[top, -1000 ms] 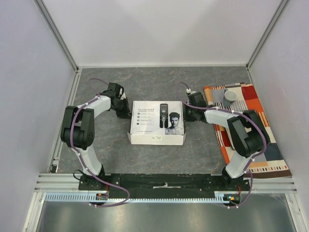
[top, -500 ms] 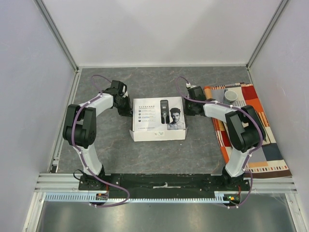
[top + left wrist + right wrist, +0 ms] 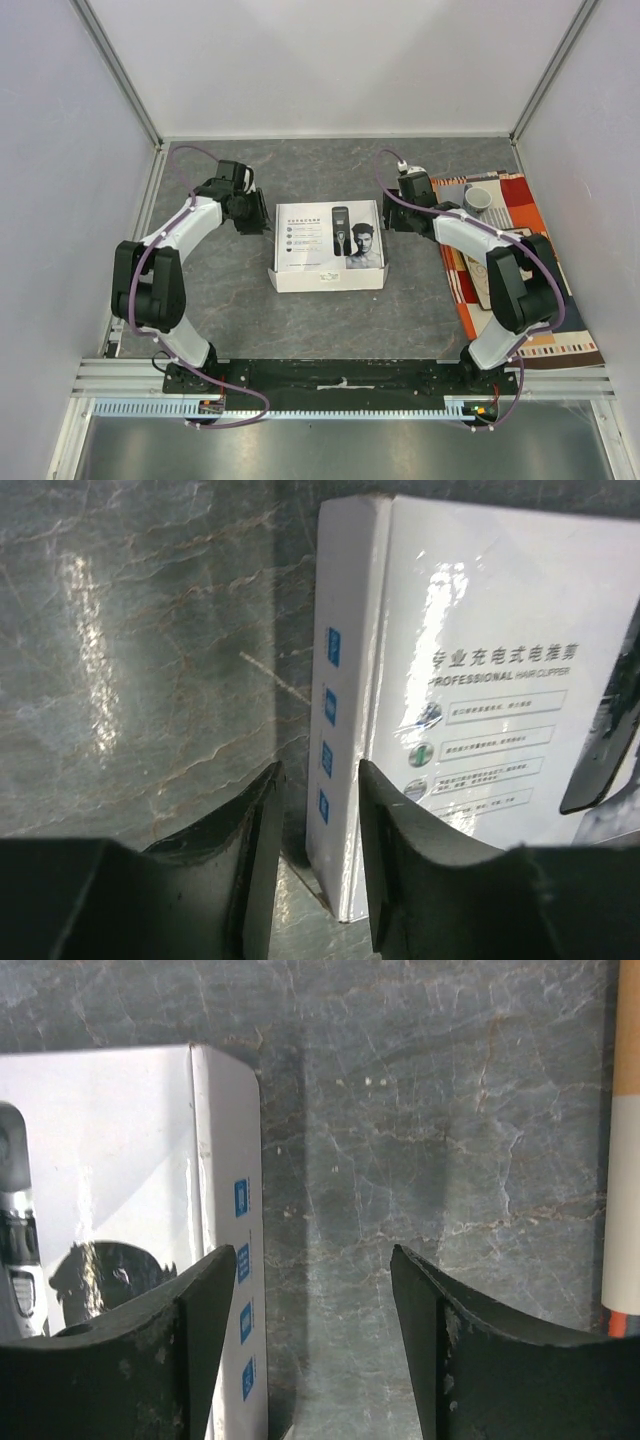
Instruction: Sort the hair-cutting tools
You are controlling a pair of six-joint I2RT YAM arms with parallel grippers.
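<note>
A: No hair-cutting tools in view. There is only a printed clipper on the lid of the flat white cardboard box (image 3: 328, 245), which lies shut mid-table. The tools are presumably inside; unconfirmed.

B: Progress?

A: Judged at the end. Lid on, no tools left out, so the sorting looks done.

B: Claws?

A: The left gripper (image 3: 318, 775) is narrowly parted at the box's left edge, holding nothing. The right gripper (image 3: 312, 1260) is wide and empty, just beside the right edge.

B: Other containers?

A: A small grey cup (image 3: 477, 198) on the orange patterned cloth (image 3: 520, 260); contents not discernible.
</note>
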